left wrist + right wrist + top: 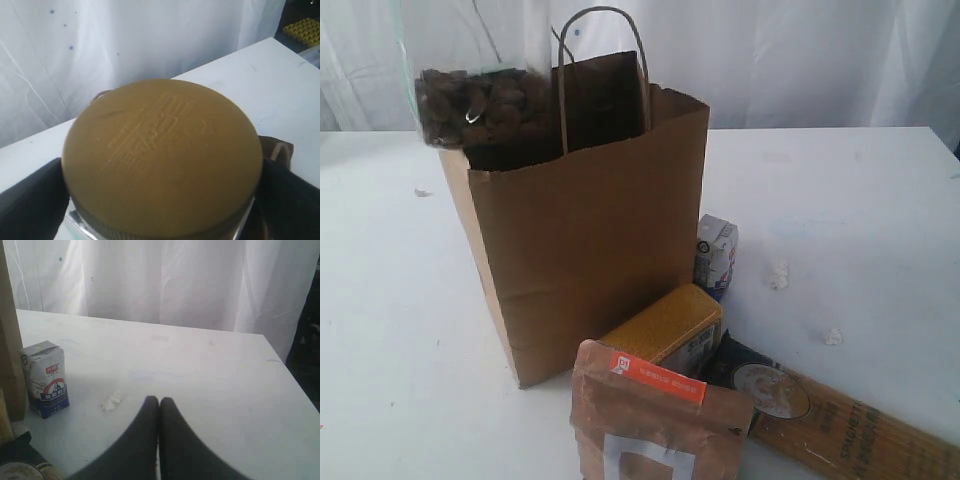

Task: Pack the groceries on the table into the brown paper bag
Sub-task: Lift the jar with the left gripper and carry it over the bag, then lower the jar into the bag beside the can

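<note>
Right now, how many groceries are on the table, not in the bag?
4: carton beside the bag, bottle and pouch in front of it, spaghetti at right. More may hide behind the bag.

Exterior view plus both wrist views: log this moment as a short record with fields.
left gripper: shut on the clear jar with olive-yellow lid, gripping at the lid
jar position: hanging at the open top of the brown paper bag, on its left side in the exterior view
right gripper: shut, holding nothing
not yet packed: small white-blue carton, yellow-grain bottle, brown pouch with orange label, long spaghetti pack, all on the table beside the bag
</note>
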Controlling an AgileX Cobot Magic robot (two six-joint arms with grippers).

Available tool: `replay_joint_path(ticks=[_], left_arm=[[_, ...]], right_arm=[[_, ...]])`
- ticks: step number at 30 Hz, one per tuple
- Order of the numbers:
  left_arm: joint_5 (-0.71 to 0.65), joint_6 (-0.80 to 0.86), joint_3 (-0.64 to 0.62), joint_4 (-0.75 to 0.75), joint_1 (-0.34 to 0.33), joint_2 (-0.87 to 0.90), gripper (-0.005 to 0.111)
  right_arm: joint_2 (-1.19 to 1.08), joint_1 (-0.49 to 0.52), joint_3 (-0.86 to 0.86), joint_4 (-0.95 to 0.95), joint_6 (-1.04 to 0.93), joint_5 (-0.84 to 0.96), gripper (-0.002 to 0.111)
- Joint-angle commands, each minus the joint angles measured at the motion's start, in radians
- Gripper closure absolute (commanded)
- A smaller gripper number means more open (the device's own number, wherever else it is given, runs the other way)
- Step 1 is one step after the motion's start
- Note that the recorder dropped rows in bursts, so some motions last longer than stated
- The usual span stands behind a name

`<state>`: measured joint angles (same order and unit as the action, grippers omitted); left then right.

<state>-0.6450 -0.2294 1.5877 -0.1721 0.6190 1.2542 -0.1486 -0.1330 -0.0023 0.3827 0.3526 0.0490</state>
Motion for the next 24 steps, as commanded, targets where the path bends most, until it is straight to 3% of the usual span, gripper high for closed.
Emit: replay_joint_path(ticks=[1, 24], left_arm=[[0.029, -0.003, 0.008, 0.056, 0.002, -0.005, 0.107], [-0.025, 0.039, 0.008, 0.018, 0.002, 0.050, 0.107]], right_arm=[[0.004, 0.004, 0.002, 0.007, 0.004, -0.002, 0.108], [0.004, 0.004, 0.002, 0.007, 0.004, -0.002, 0.108]])
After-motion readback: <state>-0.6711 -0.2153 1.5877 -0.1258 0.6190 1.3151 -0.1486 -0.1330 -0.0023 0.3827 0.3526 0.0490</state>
